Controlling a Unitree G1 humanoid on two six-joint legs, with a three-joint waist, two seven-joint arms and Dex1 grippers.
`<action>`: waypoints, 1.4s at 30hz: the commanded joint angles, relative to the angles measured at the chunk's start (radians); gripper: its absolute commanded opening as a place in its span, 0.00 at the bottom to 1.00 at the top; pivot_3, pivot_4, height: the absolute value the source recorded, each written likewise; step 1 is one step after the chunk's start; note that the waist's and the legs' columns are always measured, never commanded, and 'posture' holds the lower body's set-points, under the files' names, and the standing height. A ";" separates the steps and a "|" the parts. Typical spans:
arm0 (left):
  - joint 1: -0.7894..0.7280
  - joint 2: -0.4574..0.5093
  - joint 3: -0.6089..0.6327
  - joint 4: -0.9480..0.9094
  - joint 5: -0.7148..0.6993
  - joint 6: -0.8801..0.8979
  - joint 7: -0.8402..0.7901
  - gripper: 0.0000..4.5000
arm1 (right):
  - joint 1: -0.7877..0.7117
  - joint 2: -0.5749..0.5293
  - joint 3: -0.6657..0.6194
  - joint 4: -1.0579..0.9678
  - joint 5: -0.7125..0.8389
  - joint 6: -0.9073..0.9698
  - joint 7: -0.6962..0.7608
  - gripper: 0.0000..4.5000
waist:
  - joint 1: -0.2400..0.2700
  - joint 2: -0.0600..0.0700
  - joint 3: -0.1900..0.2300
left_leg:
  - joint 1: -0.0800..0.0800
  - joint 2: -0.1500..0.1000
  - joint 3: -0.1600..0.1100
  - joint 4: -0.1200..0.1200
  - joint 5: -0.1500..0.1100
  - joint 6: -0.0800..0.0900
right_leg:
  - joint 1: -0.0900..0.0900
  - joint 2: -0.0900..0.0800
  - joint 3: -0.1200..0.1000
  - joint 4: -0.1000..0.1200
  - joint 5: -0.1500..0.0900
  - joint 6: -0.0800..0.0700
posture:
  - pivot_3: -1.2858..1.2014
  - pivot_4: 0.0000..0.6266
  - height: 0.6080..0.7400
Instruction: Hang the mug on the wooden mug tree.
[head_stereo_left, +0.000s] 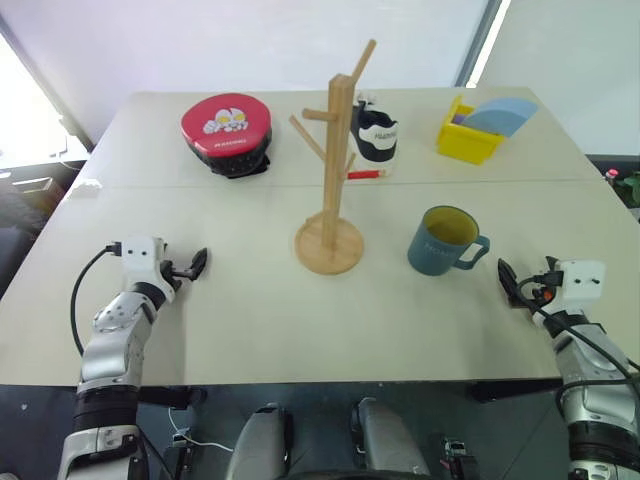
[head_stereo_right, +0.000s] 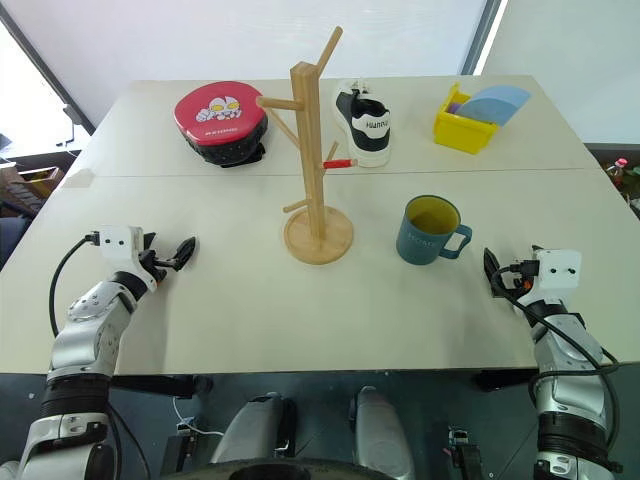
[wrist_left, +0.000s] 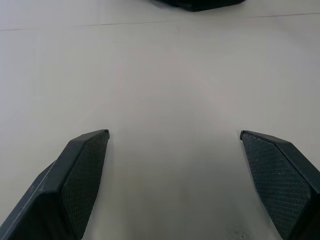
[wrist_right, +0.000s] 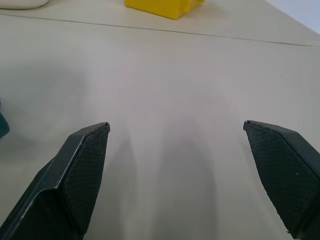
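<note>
The mug stands upright on the table, mouth up, just to the right of the wooden mug tree and apart from it. Its loop handle points right, toward the right end effector, which probably makes that arm the natural one to take it. The tree stands on its round disc base near the middle of the table, its angled pegs bare, so the hanging is not yet done.

The right end effector rests low near the table edge, to the right of the mug and not touching it; its fingers are spread wide with nothing between them. The left end effector is well apart on the far side of the tree, also released, its fingers splayed over bare table. Only the right one seems parked in a ready pose; the left is moving.

Beyond the tree lie a red round case, a black-and-white shoe partly hidden by the post, a small red item and a yellow bin with a pale blue piece in it. The lettering on the mug is too small to read, and the right wrist view catches just a teal sliver of it.
</note>
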 joint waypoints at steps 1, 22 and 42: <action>0.040 -0.011 -0.030 -0.133 -0.051 -0.006 -0.083 1.00 | 0.008 0.002 -0.007 -0.041 -0.003 -0.020 -0.001 0.99 | 0.000 0.000 0.000 | 0.000 0.000 0.000 0.000 0.000 0.000 | 0.000 0.000 0.000 0.000 0.000 0.000 | 0.52 0.24 0.96; 0.022 -0.016 -0.494 -0.517 -0.091 0.095 -0.433 1.00 | 0.131 0.088 0.091 -0.278 0.004 -0.014 0.044 0.99 | 0.000 0.001 -0.001 | -0.001 0.000 0.000 0.000 0.000 0.000 | 0.000 0.000 0.001 -0.001 -0.002 -0.004 | 0.52 0.24 0.96; 0.029 -0.009 -0.483 -0.540 -0.093 0.098 -0.428 1.00 | -0.003 0.118 0.064 -0.103 0.007 -0.059 -0.008 0.99 | 0.000 0.001 0.000 | 0.000 0.000 0.000 0.000 0.000 0.000 | 0.000 0.003 0.000 -0.001 -0.002 -0.003 | 0.52 0.24 0.96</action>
